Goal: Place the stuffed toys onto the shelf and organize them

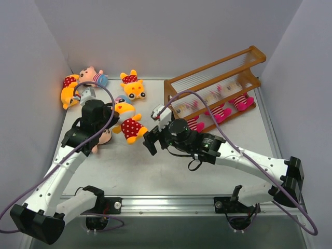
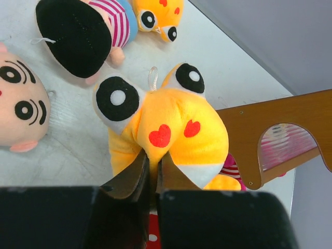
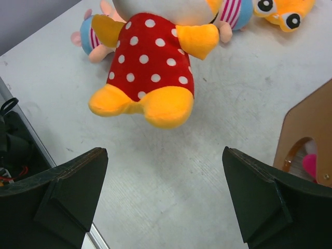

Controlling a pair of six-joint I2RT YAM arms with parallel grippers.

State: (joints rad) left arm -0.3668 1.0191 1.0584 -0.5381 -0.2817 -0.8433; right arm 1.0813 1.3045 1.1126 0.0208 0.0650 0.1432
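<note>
left jaws pinching yellow bear (image 2: 176,124), right jaws wide

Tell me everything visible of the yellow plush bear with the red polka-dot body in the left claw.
The yellow plush bear looks soft and fuzzy. It has round black-and-white eyes, two red hearts on its head, a small loop on top, and a red white-dotted body with yellow arms and feet. The left claw pinches its head. Its feet face the open right claw.

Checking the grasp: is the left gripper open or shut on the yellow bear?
Shut: in the left wrist view the left gripper pinches a fold of the yellow bear at its head, jaws nearly touching.
</note>
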